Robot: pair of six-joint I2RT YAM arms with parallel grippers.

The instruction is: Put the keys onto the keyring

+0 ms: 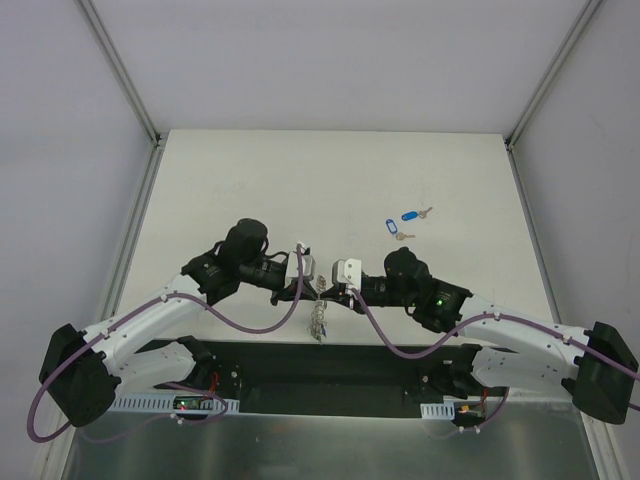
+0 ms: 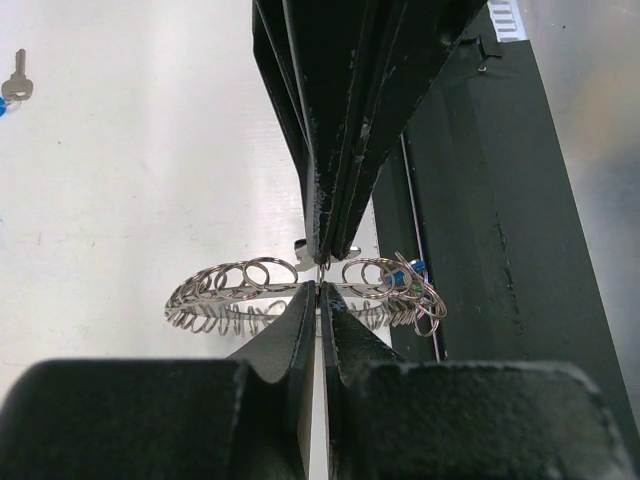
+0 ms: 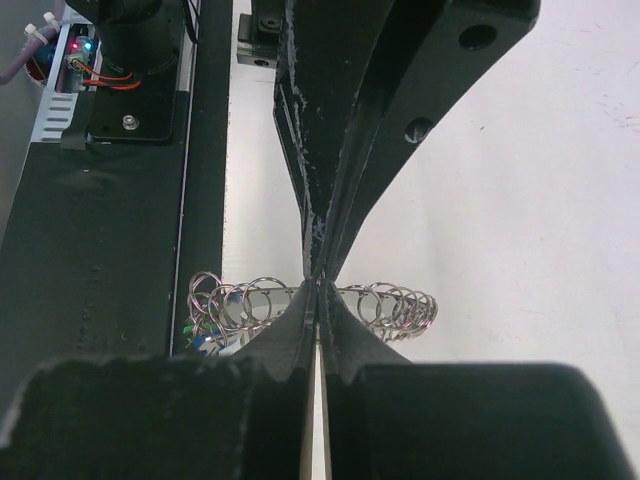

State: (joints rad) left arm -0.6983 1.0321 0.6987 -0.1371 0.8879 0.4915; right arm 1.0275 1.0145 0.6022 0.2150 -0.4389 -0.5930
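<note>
Left end effector [image 2: 318, 284] and right end effector [image 3: 318, 286] each pinch the keyring [image 2: 230, 290] rim, likely bracing it for threading, while blue-tagged keys [image 1: 408, 214] lie well apart.

A white surface [image 1: 300, 180] sits inside pale grey walls [image 1: 330, 60], with thin metal rails [image 1: 119, 70] running up the back corners. Light is soft and even. Along the near edge lies a black strip [image 1: 330, 378], then what may be a brushed metal sheet [image 1: 330, 450].
</note>
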